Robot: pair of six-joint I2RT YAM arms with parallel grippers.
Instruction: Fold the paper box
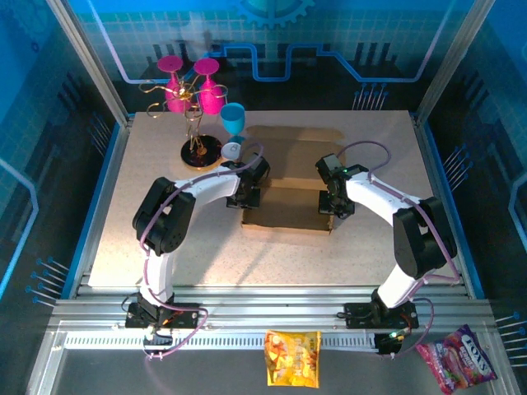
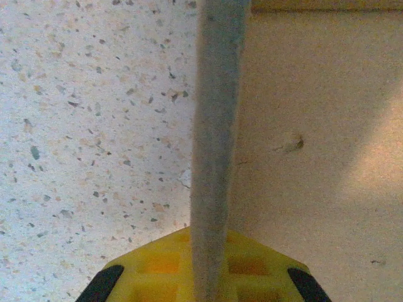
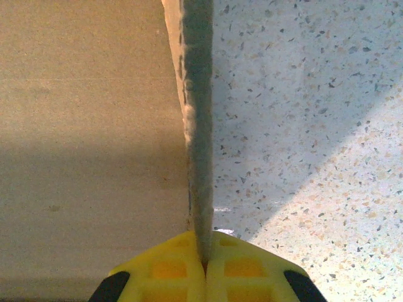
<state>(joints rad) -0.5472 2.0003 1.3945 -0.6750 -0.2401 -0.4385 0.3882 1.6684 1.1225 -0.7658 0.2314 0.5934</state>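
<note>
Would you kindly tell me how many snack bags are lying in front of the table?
2: a yellow bag lies near the middle of the metal ledge, and a pink bag lies toward its right end. None appears hidden.

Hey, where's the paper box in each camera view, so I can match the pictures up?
Top external: paper box, centre of picture.
Left wrist: paper box flat on the right, one flap edge-on up the middle.
Right wrist: paper box flat on the left, one flap edge-on up the middle.
Shared landmark: speckled table beside it.
</note>
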